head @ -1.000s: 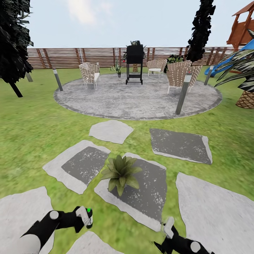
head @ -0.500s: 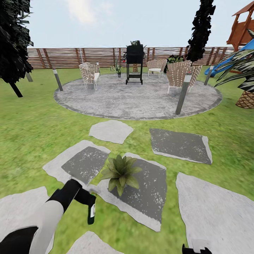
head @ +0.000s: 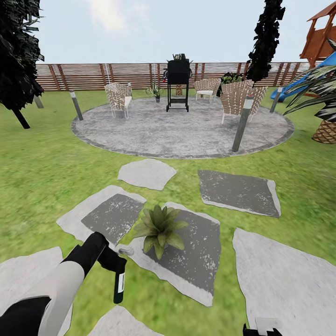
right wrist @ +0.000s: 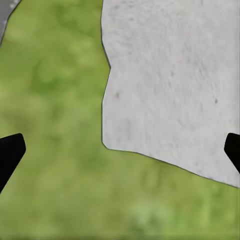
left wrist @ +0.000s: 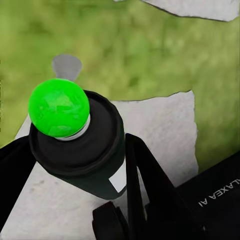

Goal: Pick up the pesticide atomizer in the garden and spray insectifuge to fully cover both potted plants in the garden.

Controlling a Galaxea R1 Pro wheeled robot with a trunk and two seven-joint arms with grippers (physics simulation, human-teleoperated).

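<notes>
— down at the lower left of the head view, what has the left pincer (head: 116, 263) got?
— it is closed around the pesticide atomizer (head: 119, 281), a slim dark bottle with a white label, hanging over the grass beside a stepping stone (head: 196, 252). in the left wrist view the black fingers (left wrist: 145, 180) press against the sides of the atomizer (left wrist: 85, 150), and its bright green nozzle (left wrist: 59, 107) faces the camera.
— and just to the right of that?
— one potted plant (head: 160, 228), a low rosette of green leaves, sits on the edge of that stone, near the bottle but not touching it.
— further back?
— a round grey patio (head: 182, 128) with wicker chairs (head: 119, 98), a black grill (head: 178, 84), a second small plant (head: 156, 91) beside it, and a slatted wooden fence (head: 93, 75).
— the right pincer (right wrist: 120, 150)?
— wide open, holding nothing; its two dark tips sit at the edges of the right wrist view, over grass and a pale stone (right wrist: 175, 85).
</notes>
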